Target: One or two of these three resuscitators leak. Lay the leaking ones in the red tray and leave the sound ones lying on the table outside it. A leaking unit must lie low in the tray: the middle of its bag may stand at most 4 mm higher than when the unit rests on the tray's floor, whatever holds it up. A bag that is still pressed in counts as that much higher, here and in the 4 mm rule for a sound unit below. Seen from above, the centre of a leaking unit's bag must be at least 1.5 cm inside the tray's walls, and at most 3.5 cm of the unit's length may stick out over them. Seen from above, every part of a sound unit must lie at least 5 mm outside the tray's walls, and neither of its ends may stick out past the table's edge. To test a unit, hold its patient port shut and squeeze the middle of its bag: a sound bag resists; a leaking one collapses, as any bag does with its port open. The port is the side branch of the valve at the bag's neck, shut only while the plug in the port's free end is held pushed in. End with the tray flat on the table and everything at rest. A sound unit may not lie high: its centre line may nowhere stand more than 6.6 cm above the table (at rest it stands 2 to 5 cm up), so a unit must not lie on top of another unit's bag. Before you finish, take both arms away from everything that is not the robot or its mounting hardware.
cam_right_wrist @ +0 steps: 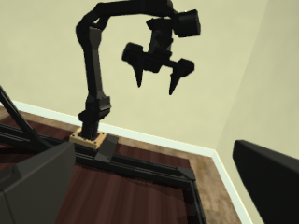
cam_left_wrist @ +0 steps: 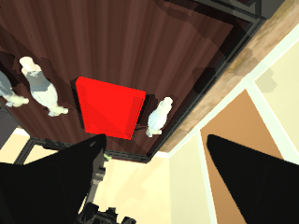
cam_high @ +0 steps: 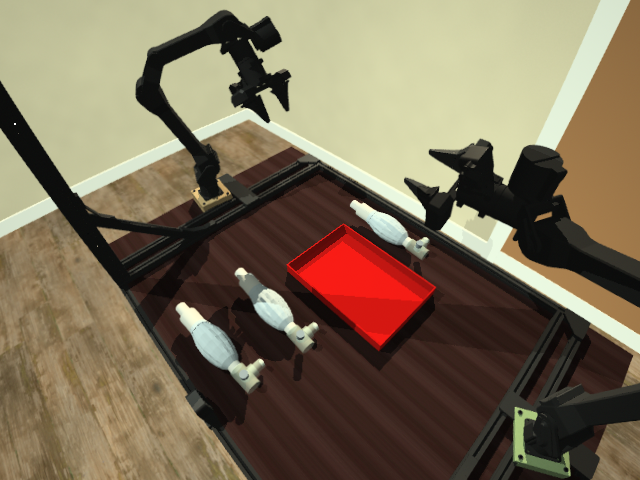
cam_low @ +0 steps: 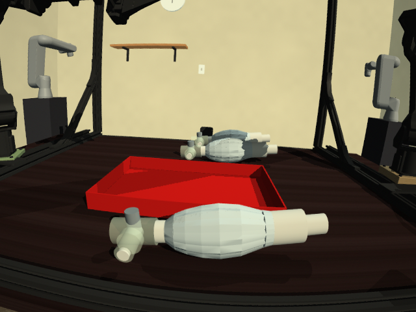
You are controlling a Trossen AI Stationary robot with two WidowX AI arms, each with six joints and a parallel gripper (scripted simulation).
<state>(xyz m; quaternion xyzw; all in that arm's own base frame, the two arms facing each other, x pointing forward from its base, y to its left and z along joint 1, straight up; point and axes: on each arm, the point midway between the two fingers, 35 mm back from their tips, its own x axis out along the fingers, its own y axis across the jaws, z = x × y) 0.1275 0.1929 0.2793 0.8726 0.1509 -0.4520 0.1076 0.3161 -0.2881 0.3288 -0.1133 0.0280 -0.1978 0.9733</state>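
The red tray (cam_high: 333, 305) (cam_low: 110, 203) (cam_left_wrist: 112, 85) lies flat and empty. One resuscitator (cam_high: 387, 227) (cam_low: 218, 231) (cam_left_wrist: 159, 117) lies outside its wall-side long edge. A second (cam_high: 271, 307) (cam_low: 225, 149) (cam_left_wrist: 44, 93) lies outside the opposite edge, and a third (cam_high: 213, 345) (cam_low: 229, 134) (cam_left_wrist: 5, 89) lies beyond it, near the table edge. All three bags look full; their side ports point toward the lower right in the top view. My left gripper (cam_high: 278, 115) (cam_left_wrist: 156, 139) (cam_right_wrist: 155, 91) is open and empty, high above the table. My right gripper (cam_high: 418, 165) (cam_right_wrist: 155, 149) is open and empty, also raised high.
Black frame rails edge the table. A black upright (cam_high: 62, 180) with a brace stands at the left in the top view. A small black block (cam_high: 204, 408) sits at the table edge near the third unit. The left arm's base is tan, the right arm's green.
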